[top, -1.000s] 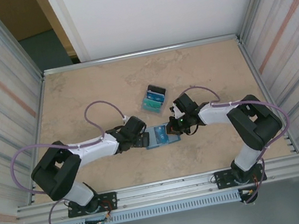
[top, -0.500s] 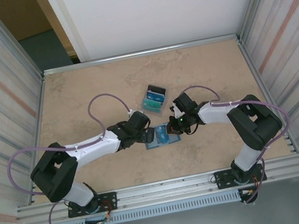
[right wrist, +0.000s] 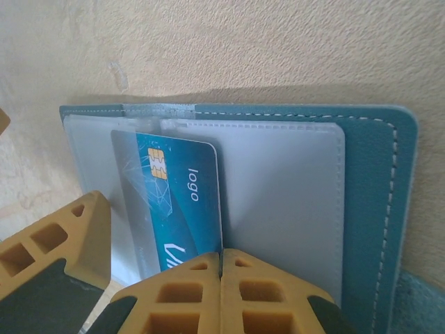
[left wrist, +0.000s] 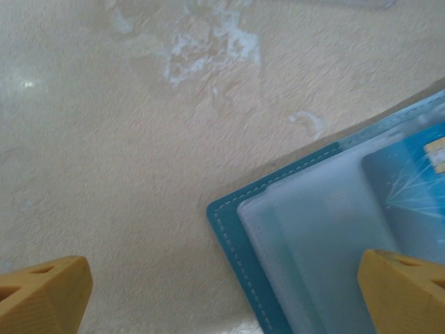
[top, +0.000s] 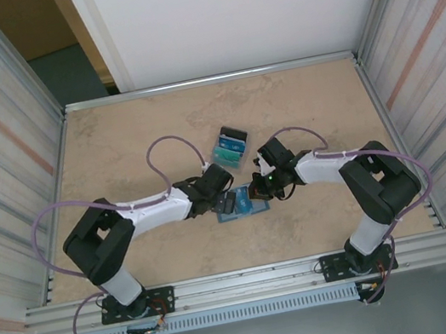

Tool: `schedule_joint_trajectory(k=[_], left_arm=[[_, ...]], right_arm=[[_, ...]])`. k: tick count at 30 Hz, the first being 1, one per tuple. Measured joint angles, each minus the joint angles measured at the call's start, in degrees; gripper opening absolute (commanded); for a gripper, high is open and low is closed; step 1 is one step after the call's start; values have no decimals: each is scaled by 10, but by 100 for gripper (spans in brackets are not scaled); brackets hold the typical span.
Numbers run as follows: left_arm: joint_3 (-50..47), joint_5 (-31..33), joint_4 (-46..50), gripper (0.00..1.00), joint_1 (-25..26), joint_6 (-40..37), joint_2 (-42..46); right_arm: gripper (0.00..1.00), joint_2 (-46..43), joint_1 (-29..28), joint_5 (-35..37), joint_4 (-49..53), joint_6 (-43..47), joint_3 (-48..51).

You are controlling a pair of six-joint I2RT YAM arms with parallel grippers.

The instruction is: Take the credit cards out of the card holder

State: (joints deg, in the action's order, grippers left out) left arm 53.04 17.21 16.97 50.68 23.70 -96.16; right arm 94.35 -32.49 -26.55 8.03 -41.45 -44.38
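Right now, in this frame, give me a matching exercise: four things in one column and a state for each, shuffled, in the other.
Things:
1. left jaws
2. right jaws
3. card holder
4. blue card

States:
a. shut, tips resting on the card holder
b. lying open on the table
c. spread wide
d. tucked in a pocket of the card holder

Pairs: 1-c, 2-a, 3-b, 4-d
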Motion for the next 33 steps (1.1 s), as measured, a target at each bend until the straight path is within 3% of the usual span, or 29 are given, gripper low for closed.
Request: schedule_joint_trajectory(k=[8, 15, 24, 30, 33], left_arm=[[11, 9, 11, 99, 5, -6, -10], [11, 17, 13, 99, 9, -6, -10], [16, 30, 21, 99, 12, -6, -14], [16, 30, 21, 99, 12, -6, -15], [17, 30, 21, 99, 14, -6, -15]], right_arm=[[0, -3, 8, 0, 6, 1, 0], [13, -23, 18, -8, -9, -1, 7], [19, -9, 25, -73, -107, -36, 35], [19, 8, 25, -100, -154, -51, 37], [14, 21, 25, -108, -169, -57, 37]])
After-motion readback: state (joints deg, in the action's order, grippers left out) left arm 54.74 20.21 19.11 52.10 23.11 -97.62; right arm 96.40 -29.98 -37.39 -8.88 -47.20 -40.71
